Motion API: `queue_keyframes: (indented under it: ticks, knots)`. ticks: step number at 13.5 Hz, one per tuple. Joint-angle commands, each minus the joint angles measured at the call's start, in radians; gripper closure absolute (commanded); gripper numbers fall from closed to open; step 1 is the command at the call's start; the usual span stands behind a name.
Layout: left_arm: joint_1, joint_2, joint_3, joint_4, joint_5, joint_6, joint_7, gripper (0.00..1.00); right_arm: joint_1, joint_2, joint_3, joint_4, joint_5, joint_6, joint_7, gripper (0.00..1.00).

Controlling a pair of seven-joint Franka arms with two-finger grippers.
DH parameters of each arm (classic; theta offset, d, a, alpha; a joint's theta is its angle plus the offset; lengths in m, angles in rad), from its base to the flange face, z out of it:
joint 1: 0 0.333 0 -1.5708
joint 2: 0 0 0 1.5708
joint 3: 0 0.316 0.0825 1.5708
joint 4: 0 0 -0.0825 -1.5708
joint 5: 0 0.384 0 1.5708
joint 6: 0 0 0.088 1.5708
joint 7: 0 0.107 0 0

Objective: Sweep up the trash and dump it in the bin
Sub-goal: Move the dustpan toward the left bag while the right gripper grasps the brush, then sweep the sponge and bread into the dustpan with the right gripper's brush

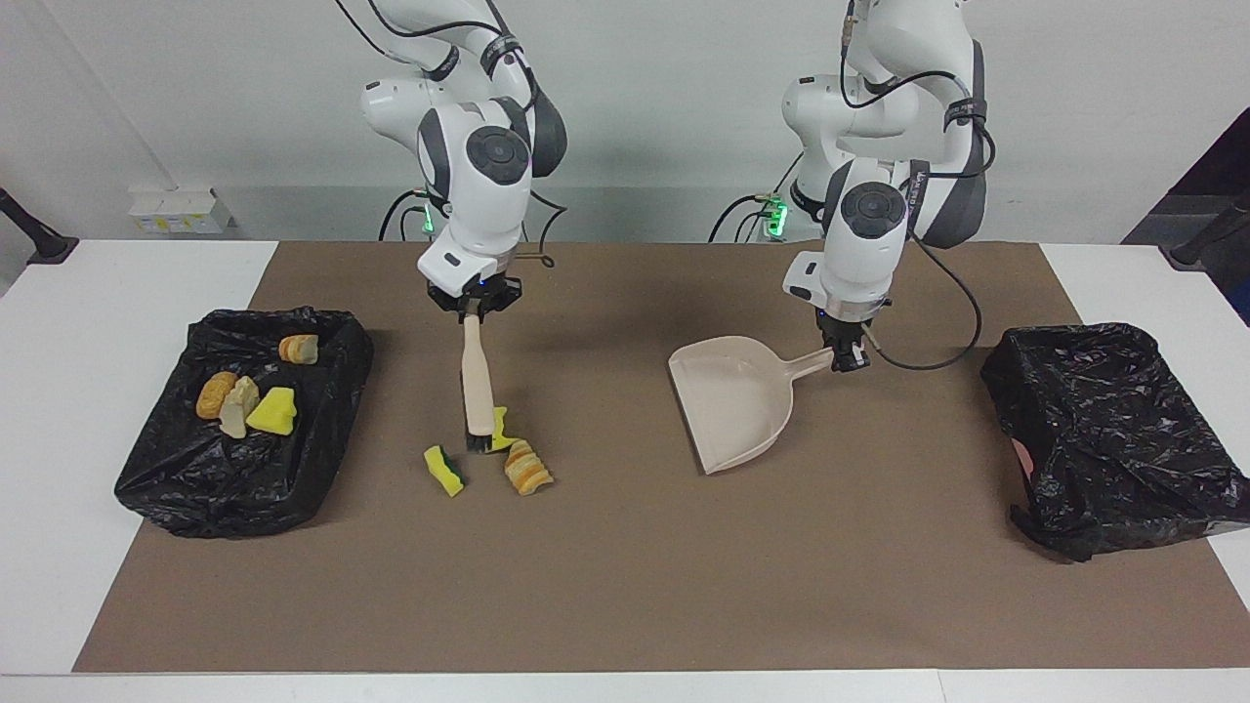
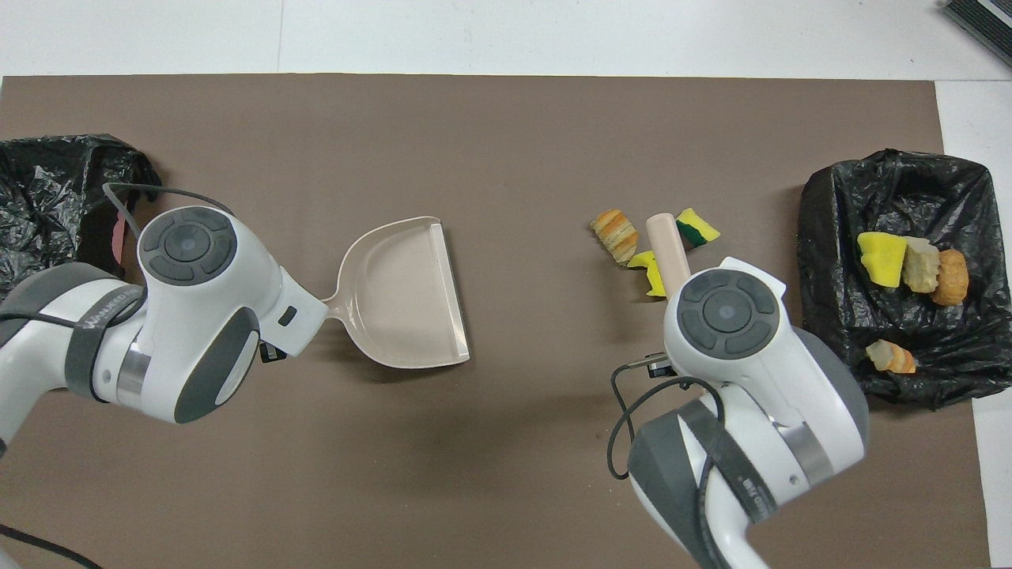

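- The right pincer (image 1: 475, 305) is shut tight on the top of the brush (image 1: 477, 386), and the brush slants down and away from the robots with its black bristles by the scraps
- The left pincer (image 1: 846, 353) is shut on the handle of the dustpan (image 1: 734, 400), and no trash is in the pan
- Three bits of trash lie loose on the brown mat (image 1: 625, 586): a plain yellow sponge piece (image 1: 504, 428), a green-backed sponge piece (image 1: 444, 471) and a bread lump (image 1: 527, 467)
- The bristles sit right beside the plain yellow sponge piece, on the side toward the right arm's end of the table
- The green-backed piece and the bread lump lie just beside the brush, a little farther from the robots than the bristles
- The dustpan is well apart from the brush, toward the left arm's end of the table, with bare mat between
- The pan's wide open mouth points toward the brush, and its handle points the other way
- I think the scraps need a push from the brush toward the pan's mouth, so the pan may have to come closer first
- Four more scraps (image 1: 246, 395) lie on a black bag (image 1: 244, 488), which sits away from the brush at the right arm's end of the table
- Another black bag, the bin (image 1: 1113, 439), sits past the dustpan at the left arm's end of the table
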Motion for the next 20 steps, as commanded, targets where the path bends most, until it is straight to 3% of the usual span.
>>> queue_keyframes:
  ticks: [1,5,11,14,20]
  knots:
    - [-0.022,-0.044,0.009,-0.055,0.018,0.043,-0.046,1.00,-0.078,0.037,0.010,0.034,-0.044,0.035,-0.041,1.00]
    - [-0.034,-0.046,0.009,-0.057,0.018,0.055,-0.046,1.00,-0.164,0.104,0.010,0.034,-0.113,0.131,-0.059,1.00]
    - [-0.074,-0.027,0.010,-0.064,0.018,0.088,-0.118,1.00,-0.182,0.192,0.016,0.031,-0.102,0.221,-0.114,1.00]
    - [-0.075,-0.030,0.009,-0.069,0.018,0.057,-0.147,1.00,-0.150,0.242,0.021,0.042,-0.038,0.243,-0.114,1.00]
    - [-0.111,-0.035,0.006,-0.061,0.004,0.008,-0.235,1.00,-0.040,0.276,0.021,0.128,0.217,0.221,-0.102,1.00]
